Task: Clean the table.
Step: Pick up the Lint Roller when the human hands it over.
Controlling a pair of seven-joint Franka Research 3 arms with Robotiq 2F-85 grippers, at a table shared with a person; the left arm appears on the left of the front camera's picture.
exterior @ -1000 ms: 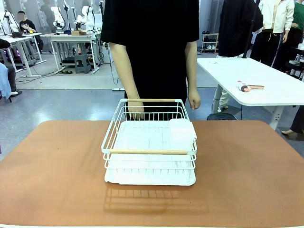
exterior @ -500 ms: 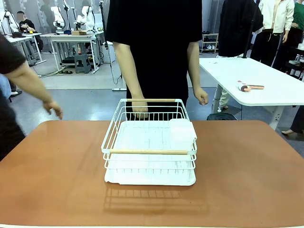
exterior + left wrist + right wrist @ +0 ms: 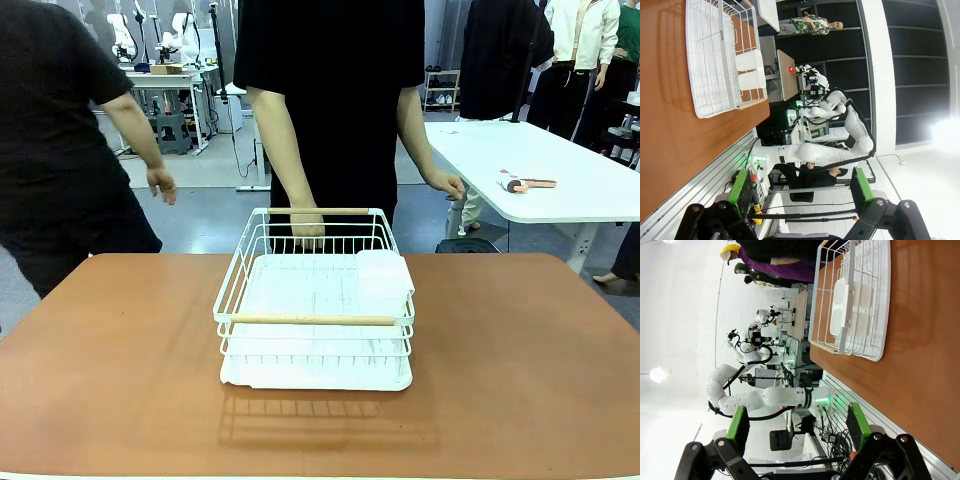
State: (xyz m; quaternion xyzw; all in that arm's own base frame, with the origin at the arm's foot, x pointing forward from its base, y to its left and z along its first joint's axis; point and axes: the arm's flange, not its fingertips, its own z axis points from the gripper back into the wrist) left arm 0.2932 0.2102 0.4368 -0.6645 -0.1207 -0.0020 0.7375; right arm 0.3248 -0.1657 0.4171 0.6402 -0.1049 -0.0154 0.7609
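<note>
The large table with the matte reddish-brown top and rounded corners point(image 3: 120, 370) is seen across the whole lower half of the front view; in the left wrist view point(image 3: 665, 125) it is seen along the left side, and in the right wrist view point(image 3: 925, 380) along the right side. A white wire dish rack with two light wooden handles point(image 3: 232, 290) is set at the centre of the table on a white drip tray point(image 3: 300, 378). A white translucent plastic container point(image 3: 383, 282) is held inside the rack, against its right wall. A person in a black shirt is placed at the far edge, at upper centre; one hand point(image 3: 307, 228) is lowered just behind the rack's far handle, and contact cannot be determined. The other hand point(image 3: 447, 185) is held near the edge of a white-topped table point(image 3: 580, 200) at the right, on which a small red-and-white object point(image 3: 525, 183) is laid. A second person in black is seen at the upper left, with a hand point(image 3: 162, 183) hanging above the floor. The left gripper point(image 3: 800, 190) is seen at the bottom edge of its wrist view with its green pads spread wide apart and nothing between them. The right gripper point(image 3: 797, 427) is seen likewise, fingers wide apart and nothing gripped. Both are held off the table's near edge, well apart from the rack.
</note>
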